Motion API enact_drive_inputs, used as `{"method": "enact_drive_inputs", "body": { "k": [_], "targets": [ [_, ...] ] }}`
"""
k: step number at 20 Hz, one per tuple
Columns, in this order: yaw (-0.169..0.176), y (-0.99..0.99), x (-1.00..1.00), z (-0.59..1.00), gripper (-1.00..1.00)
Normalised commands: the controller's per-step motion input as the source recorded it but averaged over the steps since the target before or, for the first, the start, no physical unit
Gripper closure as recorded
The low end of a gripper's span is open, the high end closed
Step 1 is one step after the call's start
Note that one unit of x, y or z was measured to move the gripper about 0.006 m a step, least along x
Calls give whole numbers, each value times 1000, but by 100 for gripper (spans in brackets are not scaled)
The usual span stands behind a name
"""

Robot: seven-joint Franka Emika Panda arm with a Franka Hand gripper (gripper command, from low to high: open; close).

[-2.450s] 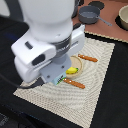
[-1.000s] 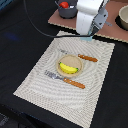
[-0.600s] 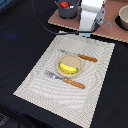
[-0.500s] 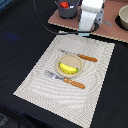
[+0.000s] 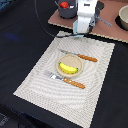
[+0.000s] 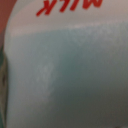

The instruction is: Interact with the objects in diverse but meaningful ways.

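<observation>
At the far edge of the striped placemat [image 5: 67,62], where the brown board [image 5: 107,27] begins, the arm is now moving slowly, having swung away from the middle of the mat, where it was looming two and a half seconds ago. Over the last second it is shifting a little. The wrist view is being filled edge to edge by a pale blue-white carton [image 6: 65,70] lettered in red, which is sitting right against the camera. The tool [image 5: 81,33] itself is closed on the carton.

In front of it, the yellow banana [image 5: 68,68] is lying uncovered on its small round plate [image 5: 68,58], between the wooden-handled knife [image 5: 80,56] and fork [image 5: 66,80]. A red tomato [image 5: 64,5] is resting in the grey pot [image 5: 65,11] at the worktop's far side. My reading is that the carton is being carried away from the middle of the mat.
</observation>
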Motion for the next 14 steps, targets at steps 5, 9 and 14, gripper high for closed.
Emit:
{"method": "enact_drive_inputs", "body": {
  "k": [5,9,14],
  "targets": [
    [27,0,-336,-111,100],
    [17,0,-346,-121,100],
    [6,0,-378,-53,100]
  ]
}}
